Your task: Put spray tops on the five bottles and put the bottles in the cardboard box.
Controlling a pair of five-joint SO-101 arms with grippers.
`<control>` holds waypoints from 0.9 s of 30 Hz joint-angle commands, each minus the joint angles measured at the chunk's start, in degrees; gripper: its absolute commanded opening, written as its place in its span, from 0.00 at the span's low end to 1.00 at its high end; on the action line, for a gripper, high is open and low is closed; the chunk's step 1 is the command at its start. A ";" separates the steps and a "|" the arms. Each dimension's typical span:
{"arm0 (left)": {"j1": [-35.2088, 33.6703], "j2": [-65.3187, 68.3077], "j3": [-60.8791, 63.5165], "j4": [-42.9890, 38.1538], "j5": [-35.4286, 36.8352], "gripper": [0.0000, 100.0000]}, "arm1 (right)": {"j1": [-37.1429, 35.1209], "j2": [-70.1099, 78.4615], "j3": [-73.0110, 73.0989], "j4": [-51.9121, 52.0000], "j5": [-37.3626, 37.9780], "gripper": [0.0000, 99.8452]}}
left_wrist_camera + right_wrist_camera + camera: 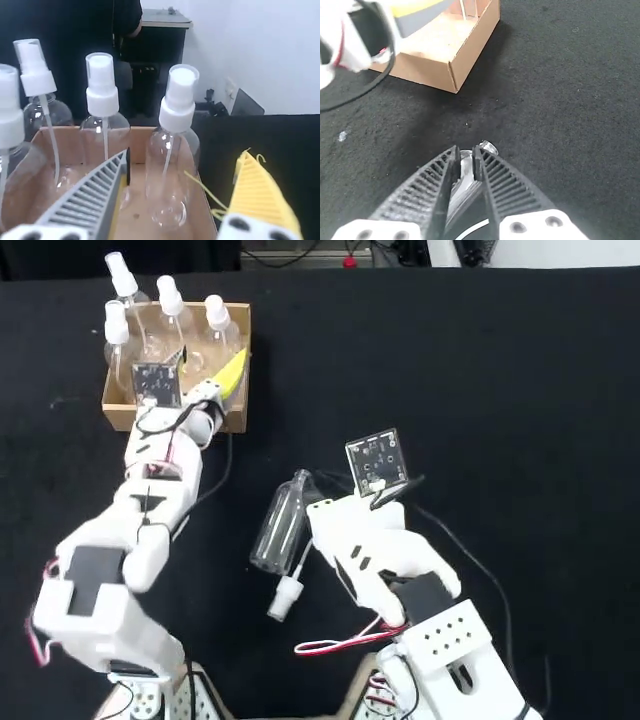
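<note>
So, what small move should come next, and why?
Probably the left gripper, open over the cardboard box, should back out toward the loose spray top. Four capped bottles stand in the box; the right gripper is shut above the fifth bottle, which has no top.

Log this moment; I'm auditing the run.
box: four capped bottles; fifth bottle: uncapped, lying, under right jaws; top: on table; left jaws: open at box

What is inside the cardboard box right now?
Four clear bottles with white spray tops stand in the cardboard box. The left gripper, open over its near side, hides part of the floor.
</note>
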 commanded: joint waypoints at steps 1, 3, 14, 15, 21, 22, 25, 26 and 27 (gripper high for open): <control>-0.66 -10.11 1.36 10.55 0.44 0.33 | 1.23 -0.04 -0.22 -1.41 0.09 0.05; -1.98 -15.03 0.66 22.68 0.53 0.33 | 1.23 -0.04 -0.22 -1.41 0.09 0.05; -5.32 -36.22 -7.52 73.32 -0.09 0.33 | 1.14 -0.04 -0.22 -1.41 0.09 0.05; -5.58 -37.19 -8.84 76.31 -0.97 0.33 | 1.14 -0.04 -0.22 -1.41 0.09 0.05; -7.87 -38.51 -24.31 101.01 -5.45 0.33 | 1.05 -0.13 -0.22 -1.32 0.09 0.05; -8.31 -37.98 -28.09 105.93 -7.12 0.33 | 1.05 -0.13 -0.22 -1.32 0.09 0.05; -11.03 -35.34 -39.43 117.98 -10.11 0.33 | 1.05 -0.22 -0.22 -1.32 0.09 0.05; -12.09 -34.11 -42.59 121.23 -10.81 0.33 | 0.97 -0.22 -0.22 -1.32 0.09 0.05; -12.62 -32.53 -45.41 124.40 -11.25 0.33 | 0.97 -0.22 -0.22 -1.32 0.09 0.05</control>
